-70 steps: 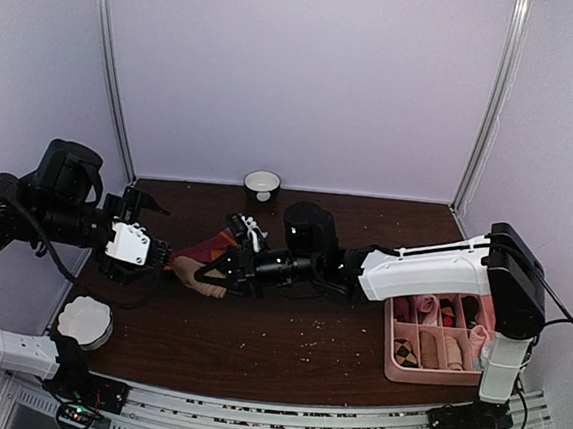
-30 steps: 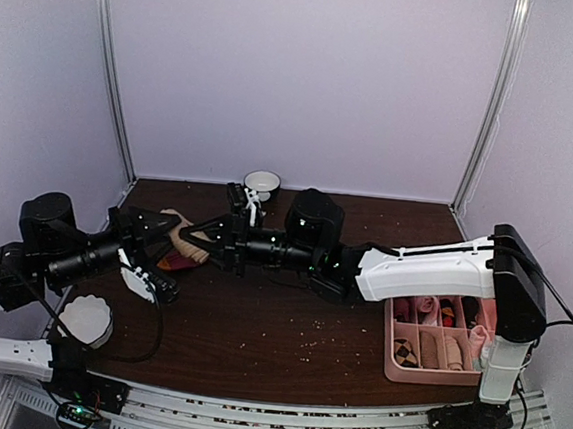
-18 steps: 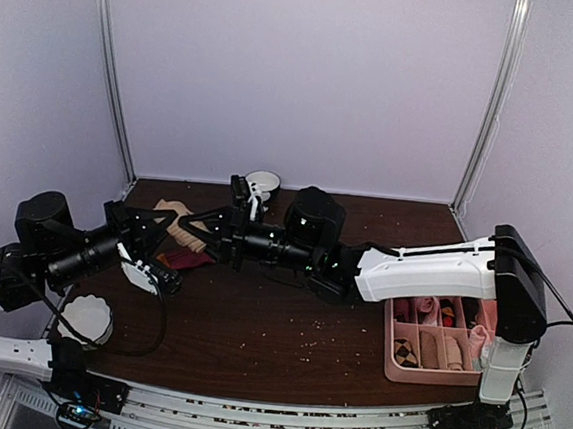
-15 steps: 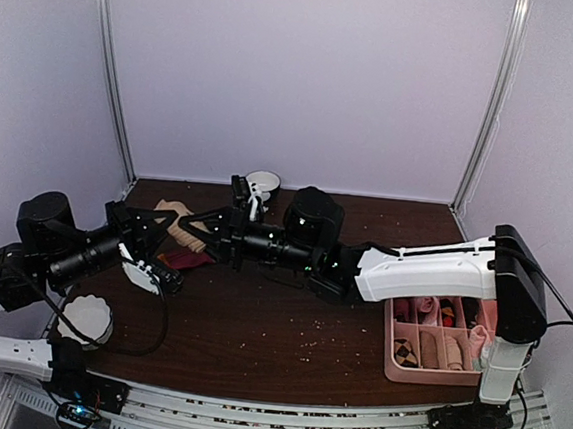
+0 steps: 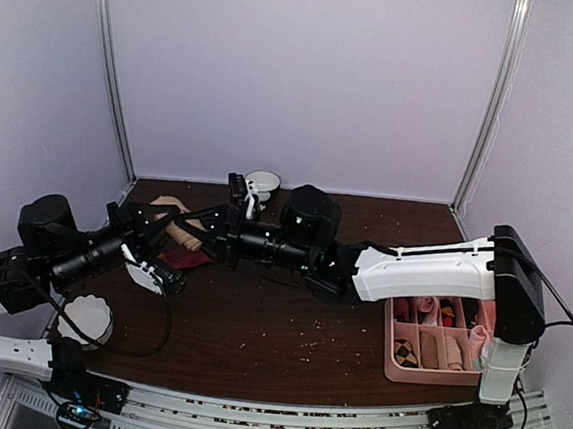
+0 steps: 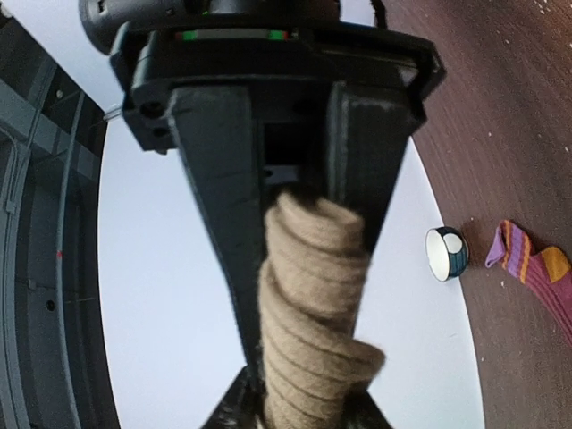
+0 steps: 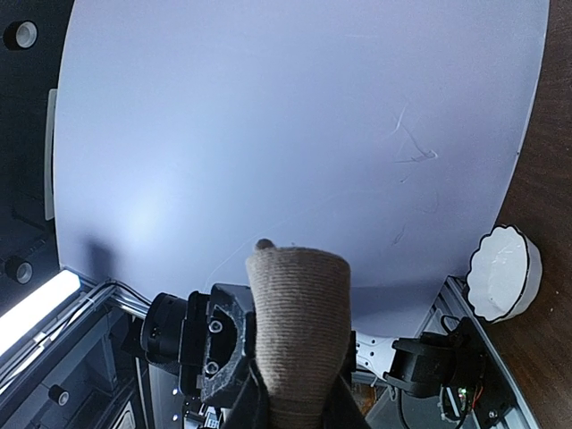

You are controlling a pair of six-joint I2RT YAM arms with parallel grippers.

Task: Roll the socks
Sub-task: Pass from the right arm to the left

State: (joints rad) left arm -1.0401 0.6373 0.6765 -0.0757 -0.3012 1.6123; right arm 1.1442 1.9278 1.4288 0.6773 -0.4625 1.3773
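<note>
tan sock (image 5: 172, 206): off the table (image 5: 287, 325), strung between the two grippers. It is left of the cup (image 5: 262, 182) and nearer the arm bases than the cup is. The left wrist view (image 6: 313, 313) shows it twisted into a rope-like coil.

right gripper (image 5: 208, 230): reaches in from the right and ends just left of the cup. Its fingers are clamped on the tan sock — the left wrist view shows a black finger on each side of the twisted fabric, and the right wrist view shows the sock (image 7: 299, 331) sticking out from between them.

left gripper (image 5: 162, 226): further left of the cup than the right gripper, facing it, at the sock's other end. Dark tips flank the sock at the bottom edge of the left wrist view. Can't tell whether they pinch it or stand off it.

red sock (image 5: 184, 259): flat on the table, left of the cup and nearer than it, just on the near side of where the grippers meet and apart from both. Purple-striped cuff and an orange patch show in the left wrist view (image 6: 539, 271).

cup: white inside, dark outside, upright at the back edge of the table by the wall; also seen from the left wrist (image 6: 446, 254).

tray (image 5: 393, 369): pink, divided, small rolled socks in its compartments — well right of the cup, on the near side of the table.

white dish (image 5: 85, 319): scalloped rim, well left of the cup at the near-left corner; also in the right wrist view (image 7: 505, 273).
</note>
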